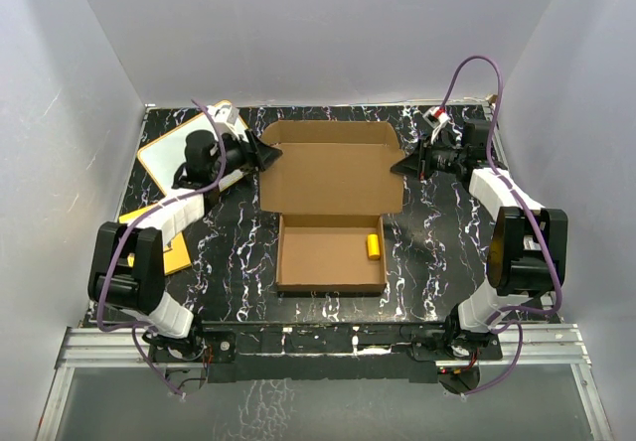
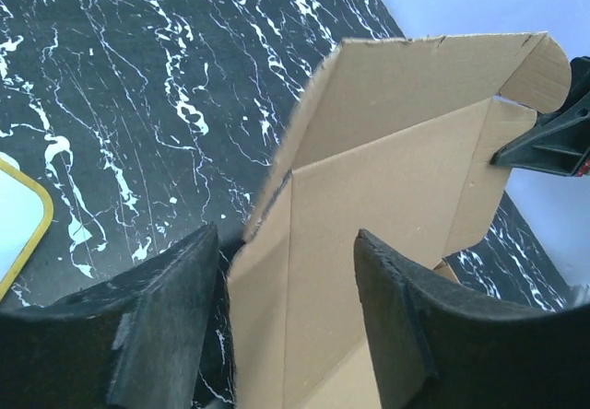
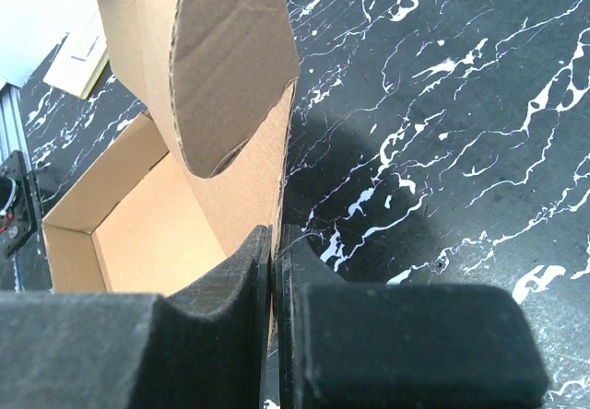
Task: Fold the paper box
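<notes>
A: So, which step?
B: Closing the lid point(image 1: 333, 175). The paper box point(image 1: 323, 259) lies mid-frame; right pincer point(image 3: 275, 243) pinches a lid flap point(image 3: 230, 68), left pincer point(image 2: 286, 262) is spread at the other side.
A: Next?
B: Likely left grips, then both swing it down.

Brown paper box point(image 1: 331, 173); black, white-veined table point(image 1: 238, 252).

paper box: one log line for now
paper box: tray formed, lid open | left fingers: open astride left flap | right fingers: shut on right flap | yellow item in tray
</notes>
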You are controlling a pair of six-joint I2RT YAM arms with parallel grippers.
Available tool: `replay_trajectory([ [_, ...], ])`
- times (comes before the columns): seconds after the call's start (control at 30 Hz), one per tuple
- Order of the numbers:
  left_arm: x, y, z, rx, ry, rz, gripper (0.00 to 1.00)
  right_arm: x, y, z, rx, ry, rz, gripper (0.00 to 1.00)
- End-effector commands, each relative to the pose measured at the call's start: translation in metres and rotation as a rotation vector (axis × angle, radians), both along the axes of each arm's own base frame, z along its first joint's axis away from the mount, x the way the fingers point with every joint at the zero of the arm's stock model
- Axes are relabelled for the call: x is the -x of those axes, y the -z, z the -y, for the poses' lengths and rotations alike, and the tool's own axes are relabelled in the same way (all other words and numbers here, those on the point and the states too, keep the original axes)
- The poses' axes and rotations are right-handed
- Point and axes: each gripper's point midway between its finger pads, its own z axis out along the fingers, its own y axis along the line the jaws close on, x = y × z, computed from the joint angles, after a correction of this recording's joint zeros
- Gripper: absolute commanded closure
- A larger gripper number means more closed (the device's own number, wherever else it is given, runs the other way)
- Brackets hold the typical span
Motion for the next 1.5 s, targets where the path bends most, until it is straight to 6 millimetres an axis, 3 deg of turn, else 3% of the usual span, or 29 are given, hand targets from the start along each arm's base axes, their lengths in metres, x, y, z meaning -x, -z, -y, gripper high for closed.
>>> replay_trajectory([
  [0.0,0.01,0.007,0.002,0.025,0.114,-0.167,0.46,-0.012,-0.032,0.002,0.052,-0.021,0.172,0.92],
  [0.23,0.017,0.001,0.004,0.015,0.174,-0.174,0.57,-0.014,-0.034,0.0,0.065,-0.027,0.184,0.92],
  [0.33,0.013,0.001,0.005,0.009,0.176,-0.181,0.86,-0.015,-0.034,-0.002,0.072,-0.034,0.187,0.92],
  [0.47,0.004,-0.003,0.003,0.001,0.15,-0.169,1.0,-0.02,-0.037,-0.004,0.095,-0.028,0.204,0.92],
  [0.67,-0.018,-0.027,-0.003,-0.009,0.021,-0.058,1.0,-0.045,-0.054,-0.006,0.134,0.046,0.267,0.92],
  [0.8,-0.029,-0.045,0.007,-0.071,-0.079,0.054,1.0,-0.07,-0.071,-0.006,0.143,0.151,0.328,0.92],
  [1.0,-0.048,-0.049,0.017,-0.201,-0.281,0.172,1.0,-0.094,-0.091,-0.028,0.116,0.303,0.406,0.92],
  [1.2,-0.056,-0.057,0.021,-0.243,-0.411,0.271,1.0,-0.109,-0.098,-0.043,0.085,0.431,0.483,0.92],
  [1.4,-0.067,-0.078,0.022,-0.264,-0.503,0.36,1.0,-0.118,-0.103,-0.051,0.015,0.48,0.522,0.92],
  [1.47,-0.073,-0.075,0.022,-0.279,-0.544,0.357,1.0,-0.12,-0.105,-0.052,-0.001,0.511,0.559,0.92],
])
